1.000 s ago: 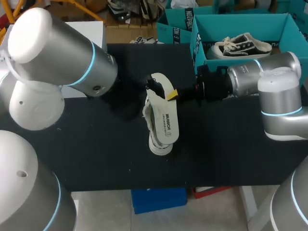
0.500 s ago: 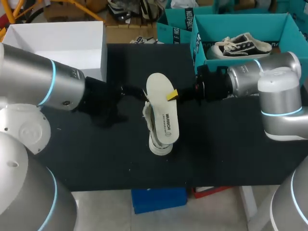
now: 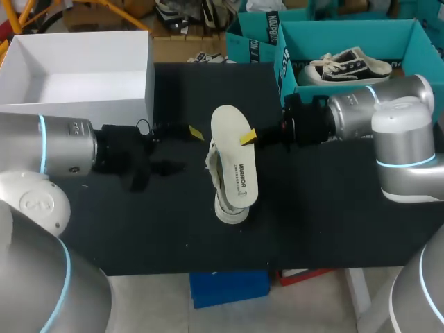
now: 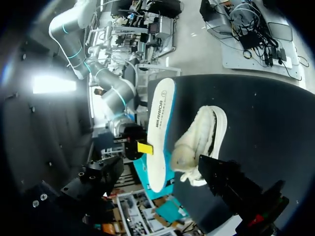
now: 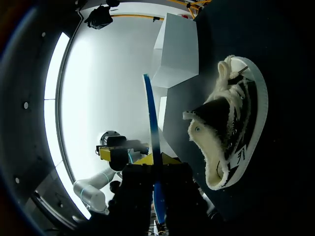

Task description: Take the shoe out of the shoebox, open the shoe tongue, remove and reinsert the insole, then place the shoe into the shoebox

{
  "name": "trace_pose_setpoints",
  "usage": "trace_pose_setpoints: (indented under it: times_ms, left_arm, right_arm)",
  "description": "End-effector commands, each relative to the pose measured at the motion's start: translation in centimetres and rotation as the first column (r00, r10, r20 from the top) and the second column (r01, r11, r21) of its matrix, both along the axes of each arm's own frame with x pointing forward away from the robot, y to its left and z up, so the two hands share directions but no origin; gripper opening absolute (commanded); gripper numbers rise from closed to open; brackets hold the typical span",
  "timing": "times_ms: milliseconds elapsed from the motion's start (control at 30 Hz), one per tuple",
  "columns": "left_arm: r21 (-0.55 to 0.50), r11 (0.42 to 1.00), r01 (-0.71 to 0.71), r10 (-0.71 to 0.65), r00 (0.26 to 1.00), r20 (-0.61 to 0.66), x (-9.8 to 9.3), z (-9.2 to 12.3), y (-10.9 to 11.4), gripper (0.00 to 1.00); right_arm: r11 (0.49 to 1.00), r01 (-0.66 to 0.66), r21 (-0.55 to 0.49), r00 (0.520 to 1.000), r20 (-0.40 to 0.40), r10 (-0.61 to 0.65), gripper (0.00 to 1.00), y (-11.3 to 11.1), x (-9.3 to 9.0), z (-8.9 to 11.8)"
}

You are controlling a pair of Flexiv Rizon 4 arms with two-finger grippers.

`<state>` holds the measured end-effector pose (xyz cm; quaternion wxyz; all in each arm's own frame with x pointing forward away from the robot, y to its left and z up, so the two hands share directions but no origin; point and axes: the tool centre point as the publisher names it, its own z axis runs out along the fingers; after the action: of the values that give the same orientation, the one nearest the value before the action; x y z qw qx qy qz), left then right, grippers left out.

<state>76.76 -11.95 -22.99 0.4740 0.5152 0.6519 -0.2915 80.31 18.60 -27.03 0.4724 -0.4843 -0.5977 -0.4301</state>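
The right fingers (image 3: 248,137) clamped the insole (image 3: 236,159) edge-on above the shoe (image 5: 231,123), presumably to align it for reinsertion. The left fingers (image 3: 196,132) stood wide and empty beside the shoe.

Here's left arm (image 3: 55,146): silver-grey cylinder, glowing cyan ring, small dark screw holes, black wrist block, thin black cable loop. Over to right arm (image 3: 388,118): same silver shell, cyan rings, rounded pale elbow, black wrist. Both sets of fingertips (image 3: 196,132) bright yellow.

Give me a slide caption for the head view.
Right fingers pinch the flat white insole over the black-and-white sneaker; left fingers open, apart from it.
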Motion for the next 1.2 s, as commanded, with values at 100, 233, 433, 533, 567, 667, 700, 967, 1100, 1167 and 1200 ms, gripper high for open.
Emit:
trace_pose_setpoints:
  times_ms: [100,233,433,533,567,667,700,967,1100,1167,1200]
  left_arm:
    - [-0.285,0.958,0.041,-0.012,0.995,0.102,-0.4,-0.4,0.2,1.0]
    - [-0.285,0.958,0.041,-0.012,0.995,0.102,-0.4,-0.4,0.2,1.0]
    - [-0.285,0.958,0.041,-0.012,0.995,0.102,-0.4,-0.4,0.2,1.0]
    - [-0.307,0.951,0.035,-0.008,0.996,0.086,-0.4,-0.9,-0.2,1.0]
    - [-0.343,0.939,0.03,-0.007,0.998,0.067,-0.4,-1.1,-0.3,1.0]
    - [-0.37,0.929,0.011,0.0,1.0,0.028,-0.5,-2.0,-0.6,1.0]
    - [-0.385,0.923,0.002,0.005,1.0,0.017,-0.5,-2.2,-0.7,1.0]
    - [-0.399,0.917,-0.021,0.034,0.999,0.024,-0.2,-2.5,-1.1,1.0]
    - [-0.422,0.906,-0.013,0.026,0.999,0.024,0.8,-2.5,-1.3,1.0]
    - [-0.452,0.892,-0.016,0.023,1.0,0.009,1.3,-2.5,-1.4,1.0]
    - [-0.434,0.901,-0.015,0.025,1.0,0.018,1.7,-2.6,-1.5,1.0]
  right_arm:
    - [1.0,0.001,-0.001,1.0,-0.001,-0.001,0.0,0.1,0.0,0.0]
    - [1.0,0.001,-0.001,1.0,-0.001,-0.001,0.0,0.1,0.0,0.0]
    - [1.0,0.001,-0.001,1.0,-0.001,-0.001,0.0,0.1,0.0,0.0]
    - [1.0,0.001,-0.001,1.0,-0.001,-0.001,0.0,0.1,0.0,0.0]
    - [1.0,0.001,-0.001,1.0,-0.001,-0.001,0.0,0.1,0.0,0.0]
    - [1.0,0.001,-0.001,1.0,-0.001,-0.001,0.0,0.1,0.0,0.0]
    - [1.0,0.001,-0.001,1.0,-0.001,-0.001,0.0,0.1,0.0,0.0]
    - [1.0,0.001,-0.001,1.0,-0.001,-0.001,0.0,0.1,0.0,0.0]
    - [1.0,0.001,-0.001,1.0,-0.001,-0.001,0.0,0.1,0.0,0.0]
    - [1.0,0.001,-0.001,1.0,-0.001,-0.001,0.0,0.1,0.0,0.0]
    - [1.0,0.001,-0.001,1.0,-0.001,-0.001,0.0,0.1,0.0,0.0]
